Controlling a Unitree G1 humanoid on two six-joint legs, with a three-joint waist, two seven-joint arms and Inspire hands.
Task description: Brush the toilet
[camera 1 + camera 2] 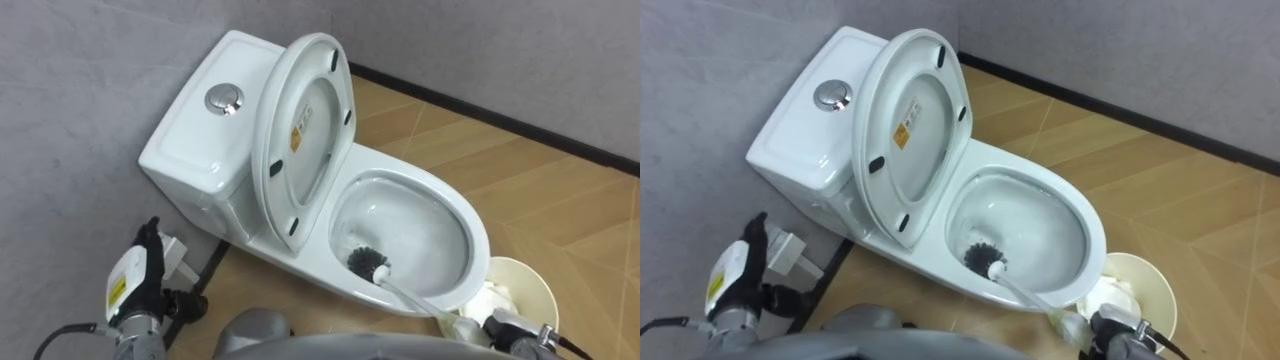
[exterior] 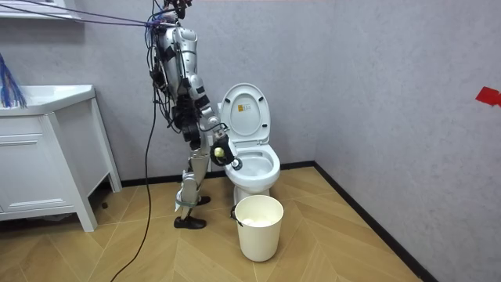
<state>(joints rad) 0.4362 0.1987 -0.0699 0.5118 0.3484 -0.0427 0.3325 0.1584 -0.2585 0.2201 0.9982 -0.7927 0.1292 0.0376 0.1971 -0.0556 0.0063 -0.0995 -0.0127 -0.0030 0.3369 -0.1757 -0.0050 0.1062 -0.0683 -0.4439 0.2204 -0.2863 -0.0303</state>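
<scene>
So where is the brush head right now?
In the eye views the brush head sits inside the toilet bowl, at its near side, just right of the raised seat.

A white toilet (image 1: 400, 176) fills mid-frame, with its tank at the upper left and its seat (image 1: 305, 130) raised upright (a sticker on the underside). A black-bristled brush (image 1: 368, 263) rests head-down in the bowl's lower left, its pale, seemingly translucent handle slanting toward the lower right.

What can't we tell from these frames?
- Right hand: grip on brush handle cut off by eye views' bottom edge; too small in room view.
- Left hand: pose unclear, partly cut off at bottom edge.
- Bin contents: partly hidden behind toilet rim.
</scene>
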